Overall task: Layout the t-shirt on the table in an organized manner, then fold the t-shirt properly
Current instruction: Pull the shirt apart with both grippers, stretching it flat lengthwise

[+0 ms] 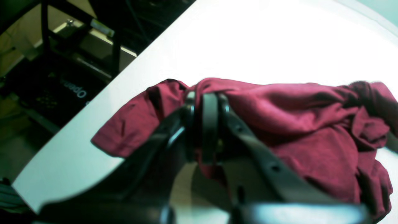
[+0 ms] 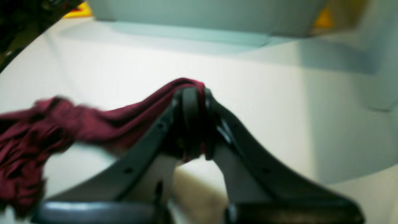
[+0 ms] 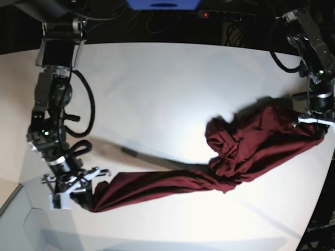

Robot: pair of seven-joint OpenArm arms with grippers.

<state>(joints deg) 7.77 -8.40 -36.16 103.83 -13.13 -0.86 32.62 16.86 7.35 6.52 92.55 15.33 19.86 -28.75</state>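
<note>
In the base view, the arm with the right wrist camera is seen on the left side, reaching down from the top edge toward the near left corner of the table. The right gripper is held well above the white surface, and its jaws are closed on one end of the t-shirt. In the right wrist view, the right gripper is seen with its two black fingers pressed together, and a fold of maroon cloth is pinched between them and pulled over the tips.

The other arm comes down at the right edge of the base view. The left gripper is closed on the opposite end of the cloth. In the left wrist view, the left gripper is seen shut, with the t-shirt gathered around its tips.

The t-shirt is stretched between the two grippers across the front half of the table. Its middle part is bunched in a wrinkled heap right of centre, and a long twisted part runs from there to the right gripper. The cloth is not spread flat.

Black cables are seen hanging beside the arm on the left of the base view. Beyond the table edge in the left wrist view, a dark frame is visible. No object lies between the grippers other than the cloth.
</note>
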